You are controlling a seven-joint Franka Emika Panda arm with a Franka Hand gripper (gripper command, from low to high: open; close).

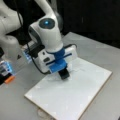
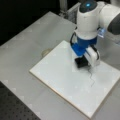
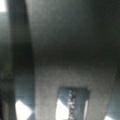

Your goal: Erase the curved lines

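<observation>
A white rectangular board [image 1: 75, 95] [image 2: 62, 75] lies on the grey table in both front views. My gripper [image 1: 63, 72] [image 2: 82, 61] points down over it, shut on a small black eraser block [image 1: 64, 75] [image 2: 80, 62] whose underside rests on the board. A thin dark wavy curve line [image 2: 91, 78] runs down the board just to the right of the eraser in a front view, and only a faint trace [image 1: 78, 69] of it shows beside the block in a front view. The wrist view is dark and shows only a blurred rectangular shape [image 3: 72, 102] low down.
A second white robot base [image 1: 10, 37] and an orange piece [image 1: 9, 79] sit at a front view's left. A round mark [image 2: 46, 52] lies on the table beside the board's edge. A dark perforated plate [image 2: 15, 110] fills a front view's bottom left corner.
</observation>
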